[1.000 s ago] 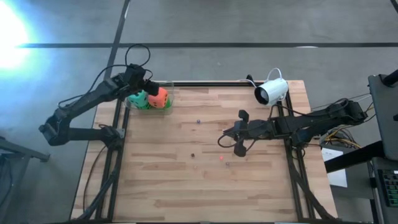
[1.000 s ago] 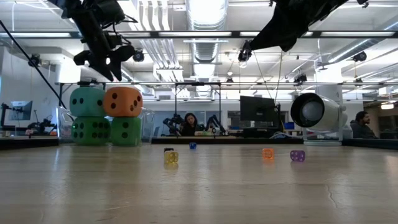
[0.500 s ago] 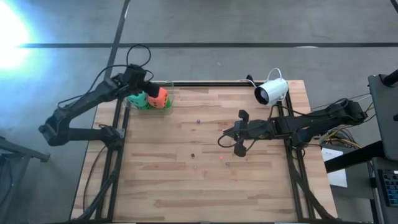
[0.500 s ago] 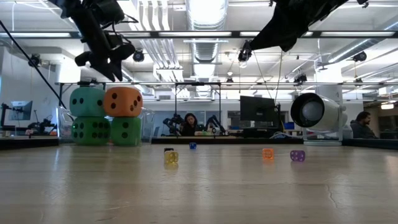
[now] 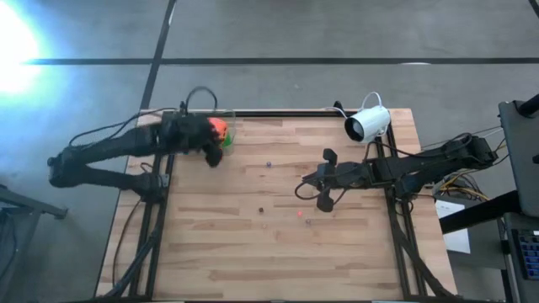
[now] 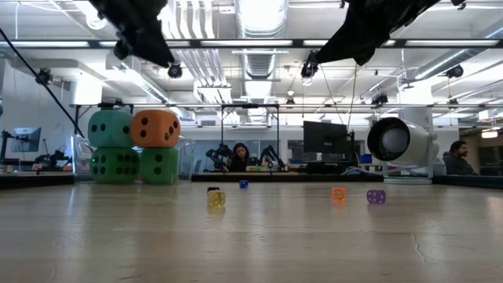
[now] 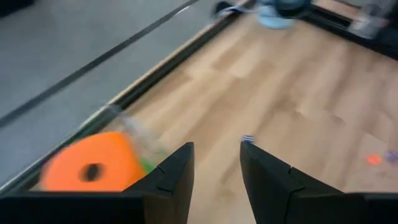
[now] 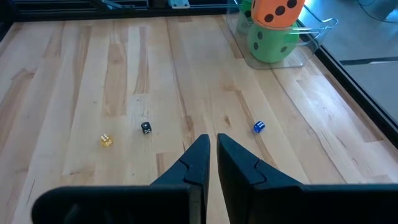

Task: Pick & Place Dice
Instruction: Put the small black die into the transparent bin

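Going L to R, with the table as a clock in the high view (12 = far edge). The dice sit at about 10–11 o'clock, in a clear tray in the far left corner. They're a two-storey stack: teal die and orange die on top, the two green dice under them, all touching. My guess is they're stacked because the tray is too small for four side by side, so the placing looks done or nearly done.

The left gripper is right over that corner, empty, with a narrow gap between the fingers (nothing pinched). The orange die is just beside them. It hangs well above the stack in the low view, prob clearing it.

Mid table has the tiny dice: a yellow one, a black one, a blue one, an orange one, a purple one, all well apart and, going by the task, not the job.

The right gripper is around 3 o'clock, pointing inward. Its fingers are nearly pressed together with only a slit between, holding nothing; it looks parked.

A white camera sits at about 1 o'clock, facing across the table. No brands, labels or writing I can read anywhere, just pips.
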